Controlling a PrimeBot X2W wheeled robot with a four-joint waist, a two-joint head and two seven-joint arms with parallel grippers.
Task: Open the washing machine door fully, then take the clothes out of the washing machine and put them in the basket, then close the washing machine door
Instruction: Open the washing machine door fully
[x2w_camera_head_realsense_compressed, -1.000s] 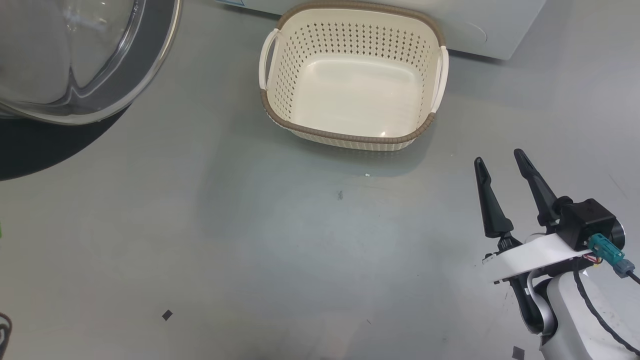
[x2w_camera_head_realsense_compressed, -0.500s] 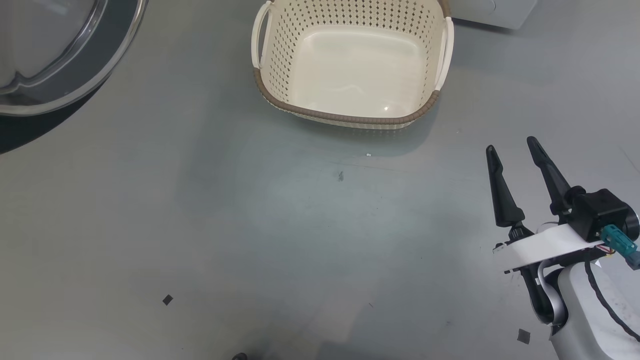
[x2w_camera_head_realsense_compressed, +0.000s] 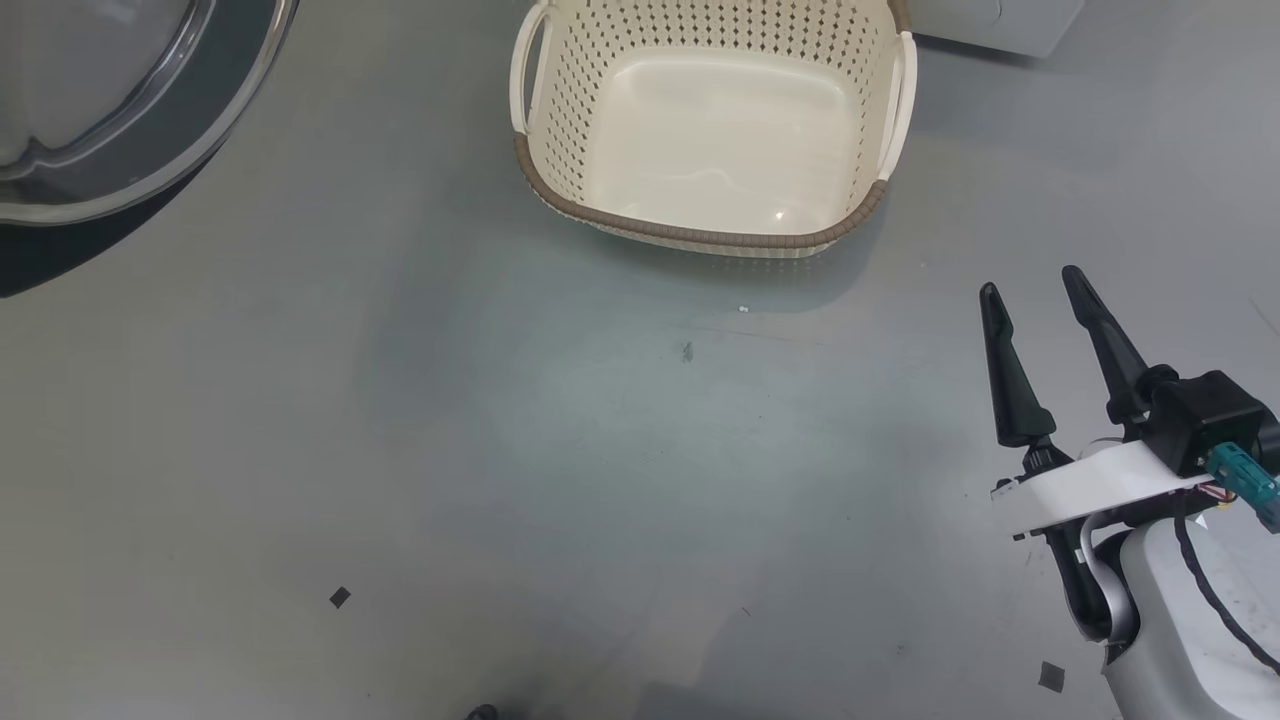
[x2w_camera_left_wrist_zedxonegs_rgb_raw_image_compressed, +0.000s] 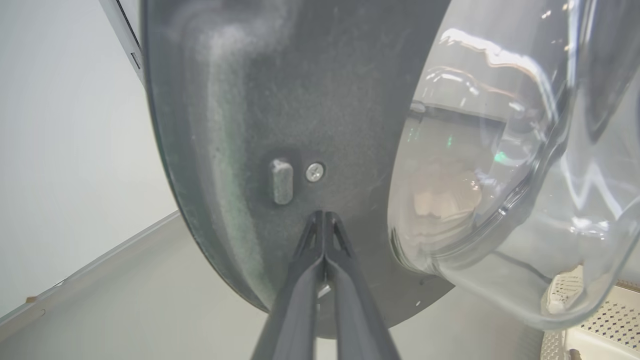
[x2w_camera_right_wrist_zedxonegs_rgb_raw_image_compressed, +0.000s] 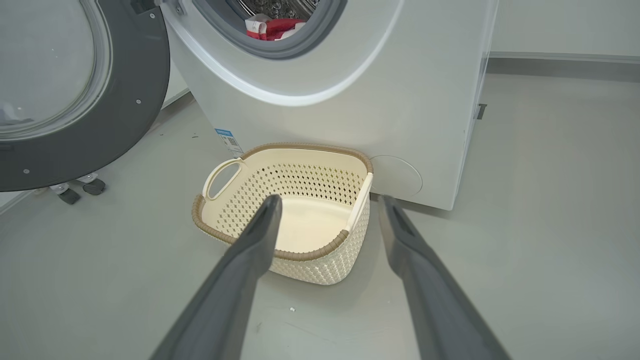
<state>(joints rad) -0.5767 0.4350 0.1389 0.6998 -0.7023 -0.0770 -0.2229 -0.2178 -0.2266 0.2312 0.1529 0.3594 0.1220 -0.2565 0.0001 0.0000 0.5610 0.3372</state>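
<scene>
While the large round washing machine door (x2w_camera_right_wrist_zedxonegs_rgb_raw_image_compressed: 75, 95), black-rimmed with a bulging clear glass bowl, stands swung out to the left of the opening, we find the left gripper (x2w_camera_left_wrist_zedxonegs_rgb_raw_image_compressed: 324, 220) with its fingers pressed together, holding nothing, tips against the door's dark inner rim beside a small steel screw (x2w_camera_left_wrist_zedxonegs_rgb_raw_image_compressed: 315, 172). The red and white clothes (x2w_camera_right_wrist_zedxonegs_rgb_raw_image_compressed: 272, 27) lie at the drum's lip inside the big white front-loading washing machine (x2w_camera_right_wrist_zedxonegs_rgb_raw_image_compressed: 400, 100).

We judge two risks:
- The pinched tips may slide off the smooth rim, letting the door swing across the opening.
- A reach for the drum may knock the small cream perforated plastic basket (x2w_camera_right_wrist_zedxonegs_rgb_raw_image_compressed: 280, 147), which sits empty on the grey floor (x2w_camera_head_realsense_compressed: 500, 450) just before the machine.

The right gripper (x2w_camera_head_realsense_compressed: 1031, 282) hangs spread wide and empty, near and right of the basket. Two dark casters (x2w_camera_right_wrist_zedxonegs_rgb_raw_image_compressed: 80, 187) stand below the door.
</scene>
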